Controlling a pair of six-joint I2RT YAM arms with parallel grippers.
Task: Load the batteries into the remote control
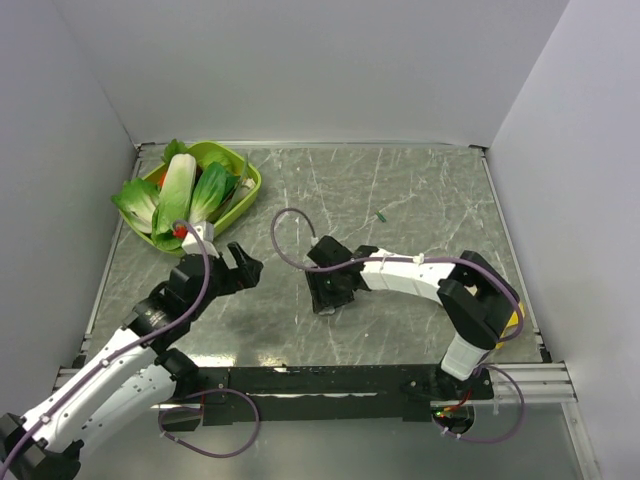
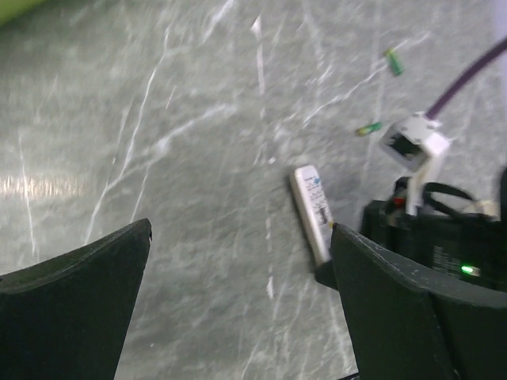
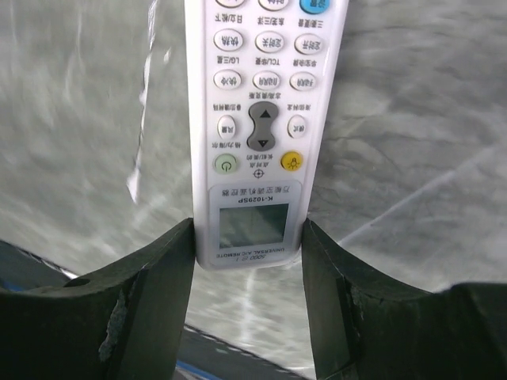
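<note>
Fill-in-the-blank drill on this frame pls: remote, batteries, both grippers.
1. The right gripper grips the slim white plastic remote control, its button face turned ___.
2. The left gripper stands ___, holding nothing.
3. ___ small green cylindrical batteries lie loose on the grey marbled table.
Missing: up; open; two.

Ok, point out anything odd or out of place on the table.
Two batteries lie loose and apart on the table, away from the remote control, which is face up in the right hand. A bowl of leafy greens in the far left corner looks unrelated.
</note>
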